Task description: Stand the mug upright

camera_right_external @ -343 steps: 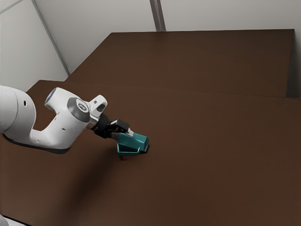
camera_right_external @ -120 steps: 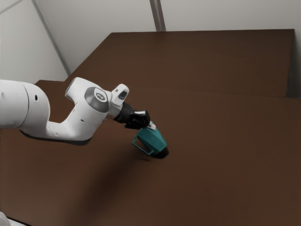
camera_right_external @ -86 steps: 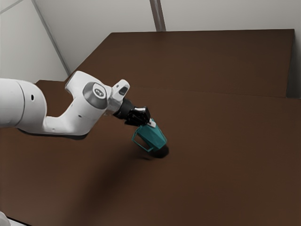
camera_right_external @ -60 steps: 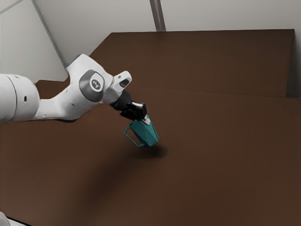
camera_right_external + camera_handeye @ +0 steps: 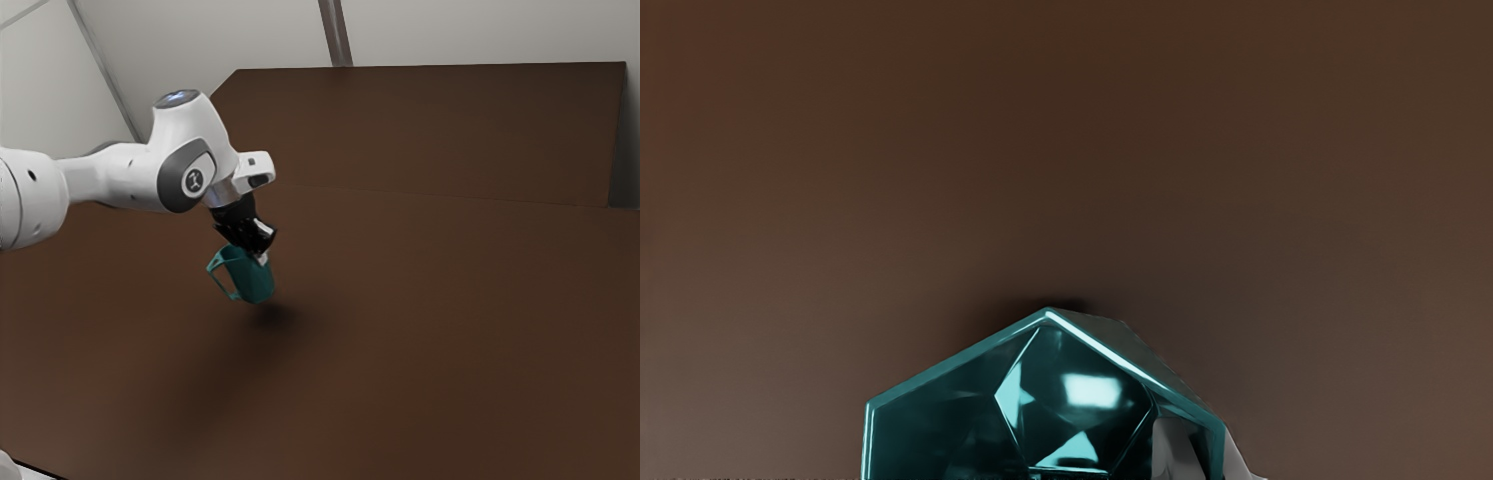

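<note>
The mug looks smooth and glossy, its flat inner facets and rim catching sharp, bright highlights. The table has a smooth, matt brown surface. The arm's white shell looks like smooth plastic with a soft sheen; the wall appears smooth and matt.

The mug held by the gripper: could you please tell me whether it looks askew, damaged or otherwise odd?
The mug is somewhat askew: clear of the table, it leans in the gripper, its base toward the exterior view's right, though the task wants it upright. I see no damage.
</note>
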`<state>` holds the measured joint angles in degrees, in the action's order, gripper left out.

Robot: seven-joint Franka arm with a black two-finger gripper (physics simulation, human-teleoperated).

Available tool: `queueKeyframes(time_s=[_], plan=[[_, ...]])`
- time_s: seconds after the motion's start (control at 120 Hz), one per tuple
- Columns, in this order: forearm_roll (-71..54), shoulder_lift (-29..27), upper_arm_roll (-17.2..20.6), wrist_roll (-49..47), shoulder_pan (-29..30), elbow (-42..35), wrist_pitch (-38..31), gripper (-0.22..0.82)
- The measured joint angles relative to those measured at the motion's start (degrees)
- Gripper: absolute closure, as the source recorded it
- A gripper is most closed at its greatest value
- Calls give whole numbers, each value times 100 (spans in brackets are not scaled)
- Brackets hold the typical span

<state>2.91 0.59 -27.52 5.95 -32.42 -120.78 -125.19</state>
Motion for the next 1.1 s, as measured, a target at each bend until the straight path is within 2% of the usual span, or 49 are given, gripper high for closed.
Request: queueKeyframes(time_s=[0.342, 1.1], plan=[[-1007, 352, 13, -841, 125, 160, -85, 79], [-960, 544, 53, -2047, 71, -9, 105, 79]])
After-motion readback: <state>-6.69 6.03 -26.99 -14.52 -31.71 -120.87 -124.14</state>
